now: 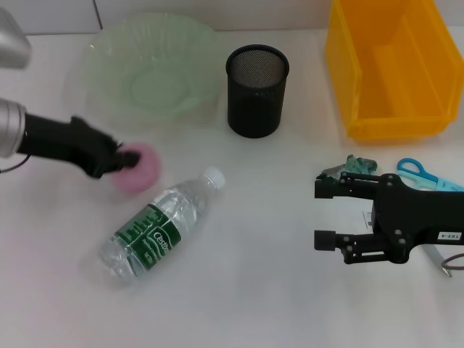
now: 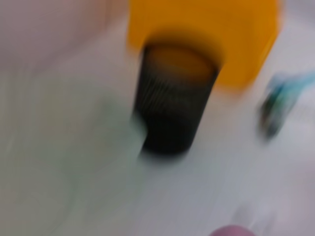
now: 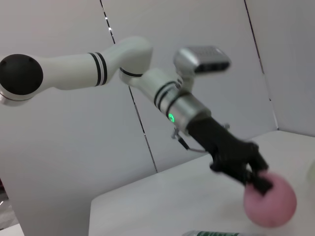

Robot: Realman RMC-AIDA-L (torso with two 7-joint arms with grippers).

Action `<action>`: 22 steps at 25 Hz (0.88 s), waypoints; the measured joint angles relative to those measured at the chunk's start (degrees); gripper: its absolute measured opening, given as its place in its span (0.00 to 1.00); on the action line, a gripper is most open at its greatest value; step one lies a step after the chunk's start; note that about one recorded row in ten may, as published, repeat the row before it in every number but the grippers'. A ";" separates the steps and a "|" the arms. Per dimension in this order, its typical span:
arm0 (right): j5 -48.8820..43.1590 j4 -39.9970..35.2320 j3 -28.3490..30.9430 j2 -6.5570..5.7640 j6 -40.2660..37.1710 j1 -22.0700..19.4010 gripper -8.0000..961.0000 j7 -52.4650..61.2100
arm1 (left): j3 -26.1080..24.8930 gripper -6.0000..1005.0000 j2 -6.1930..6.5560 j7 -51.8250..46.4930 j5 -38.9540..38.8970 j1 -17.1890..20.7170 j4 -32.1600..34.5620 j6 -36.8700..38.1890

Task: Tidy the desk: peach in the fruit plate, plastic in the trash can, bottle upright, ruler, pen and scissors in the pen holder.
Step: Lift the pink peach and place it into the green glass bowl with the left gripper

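Left gripper at the left of the white table, fingers clamped on the pink peach, just in front of the pale green fruit plate. Clear bottle with green label lying on its side near the peach, white cap toward the black mesh pen holder. Yellow trash can at the far right. Right gripper low over the table at the right, fingers apart around nothing. Blue-handled scissors beyond that arm, crumpled greenish plastic just beside them.
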 joint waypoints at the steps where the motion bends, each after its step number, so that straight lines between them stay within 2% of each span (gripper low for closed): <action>1: 0.02 0.01 0.09 0.00 0.00 -0.08 0.81 -0.01 | -1.84 0.16 1.10 2.01 -7.64 0.32 -0.13 3.93; 2: 0.06 0.53 0.66 0.04 0.00 -0.15 0.81 -0.02 | -1.84 0.15 1.10 2.01 -7.64 0.32 -0.13 3.93; 4: 0.06 1.28 1.16 0.06 0.00 -0.09 0.81 -0.15 | -4.22 0.14 2.05 2.44 -15.05 0.40 -0.42 4.62; 6: 0.06 1.70 1.38 0.07 0.01 -0.07 0.81 -0.30 | -4.69 0.12 2.08 2.38 -16.12 0.37 -0.42 3.90; 7: 0.06 2.48 1.57 0.08 0.15 0.04 0.81 -0.73 | -6.77 0.11 1.62 2.04 -20.86 -0.21 -0.59 -3.47; 11: 0.07 3.19 1.61 0.09 0.24 0.16 0.80 -0.88 | -5.97 0.12 0.47 1.64 -22.75 -1.67 -1.58 -14.19; 12: 0.09 3.85 1.81 0.09 0.24 0.14 0.80 -0.89 | -4.34 0.13 -0.79 0.80 -22.22 -2.25 -1.58 -19.80; 13: 0.09 3.85 1.81 0.09 0.24 0.14 0.80 -0.89 | -4.34 0.14 -0.79 0.80 -22.22 -2.25 -1.58 -19.80; 15: 0.14 4.73 3.21 0.12 0.43 -0.17 0.80 -0.89 | -0.82 0.16 -2.34 0.55 -22.00 -1.88 -0.54 -25.48; 20: 0.14 5.73 5.64 0.16 0.53 -0.72 0.80 -0.89 | 1.43 0.22 -2.51 0.66 -24.01 -1.26 -0.35 -27.37; 22: 0.14 6.20 7.23 0.17 0.81 -0.99 0.80 -0.89 | 1.42 0.28 -2.37 0.70 -25.47 -1.00 -0.34 -26.82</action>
